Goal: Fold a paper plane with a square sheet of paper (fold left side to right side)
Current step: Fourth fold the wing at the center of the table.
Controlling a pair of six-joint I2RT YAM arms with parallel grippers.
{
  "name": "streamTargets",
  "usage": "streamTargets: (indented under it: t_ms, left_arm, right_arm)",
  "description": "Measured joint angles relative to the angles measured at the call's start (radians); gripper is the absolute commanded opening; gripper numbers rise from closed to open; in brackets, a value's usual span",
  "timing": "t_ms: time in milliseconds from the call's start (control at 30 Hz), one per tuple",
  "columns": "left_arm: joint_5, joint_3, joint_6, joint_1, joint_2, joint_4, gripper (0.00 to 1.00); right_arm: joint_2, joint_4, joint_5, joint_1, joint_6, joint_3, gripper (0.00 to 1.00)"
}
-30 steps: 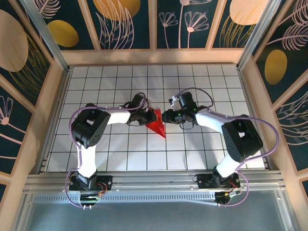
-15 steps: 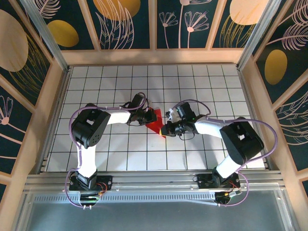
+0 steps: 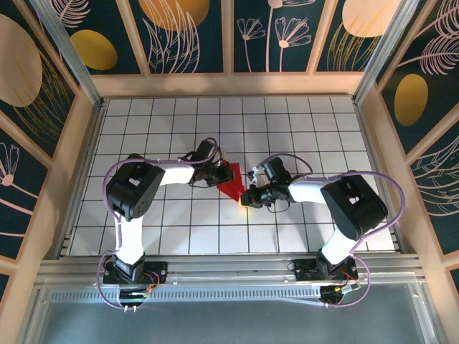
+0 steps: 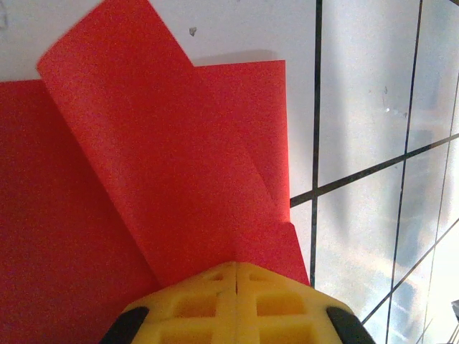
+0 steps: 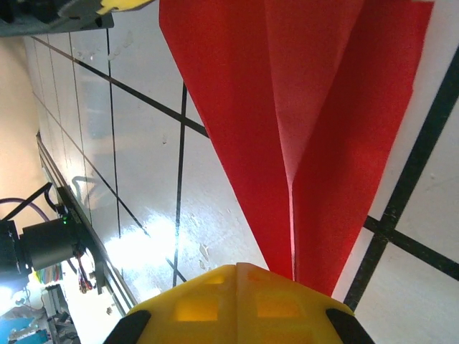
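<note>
Left gripper (image 3: 217, 175) sat at the left edge of the red paper (image 3: 231, 183), mid-table on the white grid table (image 3: 158, 218). In the left wrist view its yellow fingers (image 4: 193, 308) were pressed together with no gap, and the tips lay on the paper (image 4: 86, 236), where a loose flap curled up and away. The paper was a creased wedge, its point toward the near edge. Right gripper (image 3: 248, 198) sat on that point. In the right wrist view its fingers (image 5: 193, 304) were likewise closed tight, and the centre crease of the paper (image 5: 315, 107) ran in under the tips.
</note>
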Motion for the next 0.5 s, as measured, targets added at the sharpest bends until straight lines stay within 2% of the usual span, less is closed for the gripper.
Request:
streamTargets:
  t_ms: [500]
  left_arm:
    - [0.0,0.0,0.0,0.0,0.0,0.0,0.0]
  right_arm:
    - [0.015,0.024,0.0,-0.01,0.005,0.037,0.0]
